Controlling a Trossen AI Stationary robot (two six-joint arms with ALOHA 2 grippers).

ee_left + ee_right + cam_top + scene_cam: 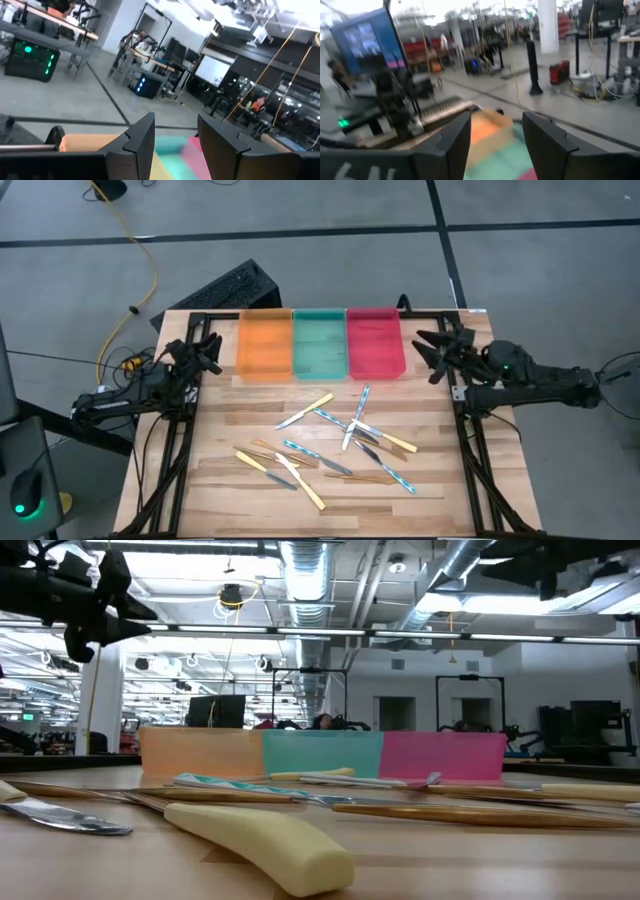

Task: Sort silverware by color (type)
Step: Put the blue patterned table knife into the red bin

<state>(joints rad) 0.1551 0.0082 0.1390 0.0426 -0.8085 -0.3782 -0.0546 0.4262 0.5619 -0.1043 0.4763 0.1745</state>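
The silverware (335, 442) lies scattered flat on the wooden table's near half: thin bronze-gold pieces, pale yellow-handled ones (262, 837) and silver ones with bluish handles (358, 413). My left gripper (207, 345) hovers open at the table's left far corner, beside the orange tray (265, 344). My right gripper (428, 348) hovers open at the right far corner, beside the red tray (374, 342). Both are raised above the table, far from the utensils. In the left wrist view the fingers (141, 140) frame the trays; in the right wrist view the fingers (455, 140) do too.
Three plastic trays stand side by side along the far edge: orange, green (319, 344) and red. Black frame rails (470, 440) run along the table's left and right sides. A bulky black box stands on the floor beyond the far edge.
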